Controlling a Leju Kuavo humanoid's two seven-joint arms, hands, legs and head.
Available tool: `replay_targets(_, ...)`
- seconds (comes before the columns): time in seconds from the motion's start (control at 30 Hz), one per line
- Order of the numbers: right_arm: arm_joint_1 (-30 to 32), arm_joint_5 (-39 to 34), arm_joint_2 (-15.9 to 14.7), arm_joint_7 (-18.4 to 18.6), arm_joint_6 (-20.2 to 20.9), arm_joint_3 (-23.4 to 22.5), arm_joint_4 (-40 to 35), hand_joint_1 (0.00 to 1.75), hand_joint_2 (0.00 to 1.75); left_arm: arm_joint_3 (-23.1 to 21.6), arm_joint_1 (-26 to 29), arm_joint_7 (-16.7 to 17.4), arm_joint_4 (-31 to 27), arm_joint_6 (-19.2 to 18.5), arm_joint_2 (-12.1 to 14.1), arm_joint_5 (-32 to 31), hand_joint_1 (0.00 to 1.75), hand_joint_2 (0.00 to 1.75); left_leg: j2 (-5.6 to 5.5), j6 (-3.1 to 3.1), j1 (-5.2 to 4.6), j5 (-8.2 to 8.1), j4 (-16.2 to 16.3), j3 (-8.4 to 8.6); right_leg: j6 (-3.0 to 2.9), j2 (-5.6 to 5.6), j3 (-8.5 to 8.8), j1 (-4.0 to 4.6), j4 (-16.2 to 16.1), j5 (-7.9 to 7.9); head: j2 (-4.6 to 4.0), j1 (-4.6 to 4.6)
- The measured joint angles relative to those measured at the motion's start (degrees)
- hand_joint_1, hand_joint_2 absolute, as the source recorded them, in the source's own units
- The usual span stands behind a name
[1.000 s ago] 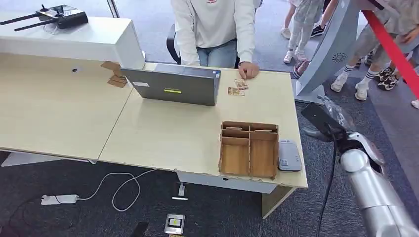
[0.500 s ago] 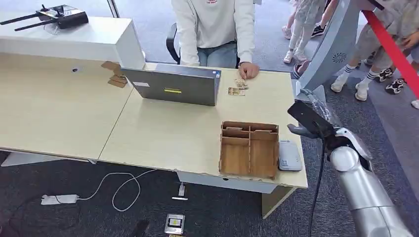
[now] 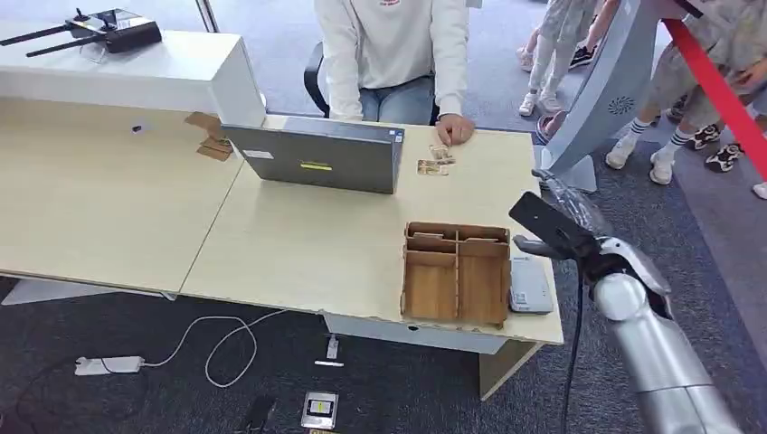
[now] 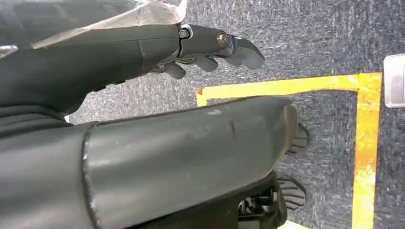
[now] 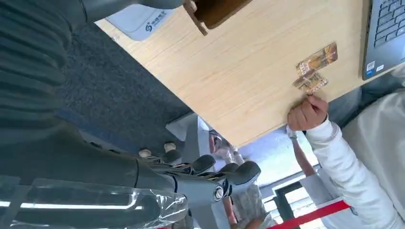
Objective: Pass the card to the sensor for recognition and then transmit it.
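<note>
I see the cards (image 3: pixel 435 160) as a small cluster of tan, patterned rectangles lying flat on the table (image 3: pixel 298 244), at about three o'clock from the laptop (image 3: pixel 317 155) and just beside the seated person's hand (image 3: pixel 455 131). From the head view they look overlapped, and I cannot tell how many there are. The right wrist view brings them closer (image 5: pixel 315 67): two or three pieces, the largest with its long axis angled across the tabletop, one end toward the laptop's keyboard edge, the other toward the person's fist.

The grey sensor (image 3: pixel 529 285) sits at the table's near right corner, touching the right side of the cardboard organizer (image 3: pixel 457 271).

My right hand (image 3: pixel 552 233) hangs over the table's right edge, at roughly one o'clock from the sensor; its fingers are loosely extended and slightly apart, holding nothing. The head view shows its spot against the sensor, which the wrist view only clips (image 5: pixel 138 19).

My left hand (image 4: pixel 210 47) hangs over grey carpet and a yellow floor line (image 4: pixel 367 129), fingers gently curled and empty.
</note>
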Motion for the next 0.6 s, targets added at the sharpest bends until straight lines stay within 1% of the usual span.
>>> replay_targets(0.3, 0.1, 2.6, 0.9, -1.6, -0.7, 1.4, 0.1, 0.0, 1.75, 0.0, -0.4, 0.2, 0.0, -0.7, -0.2, 0.0, 0.0, 0.0, 0.0, 0.0, 0.0, 0.0, 0.0, 0.0, 0.0, 0.0, 0.0, 0.0, 0.0, 0.0, 0.0, 0.02)
replay_targets(0.53, 0.1, 5.8, 2.8, -3.4, -3.2, 3.6, 0.5, 0.0, 1.75, -0.2, -0.7, -0.7, 0.0, -1.2, -0.2, 0.0, 0.0, 0.0, 0.0, 0.0, 0.01, 0.0, 0.0, 0.0, 0.0, 0.0, 0.0, 0.01, 0.0, 0.0, 0.0, 0.0)
replay_targets(0.57, 0.1, 6.2, 3.1, -3.6, -3.5, 3.9, 0.7, 0.0, 1.75, -0.2, -0.8, -0.7, 0.0, -0.8, -0.2, 0.0, 0.0, 0.0, 0.0, 0.0, 0.01, 0.0, 0.0, 0.0, 0.0, 0.0, 0.0, 0.01, 0.0, 0.0, 0.0, 0.0)
replay_targets(0.6, 0.1, 6.4, 3.2, -4.0, -3.6, 4.2, 0.8, 0.0, 1.75, -0.2, -0.9, -0.5, 0.0, 0.7, -0.5, 0.0, 0.0, 0.0, -0.01, 0.0, 0.01, 0.0, 0.0, 0.0, 0.0, 0.0, -0.01, 0.01, 0.0, 0.0, 0.0, 0.0)
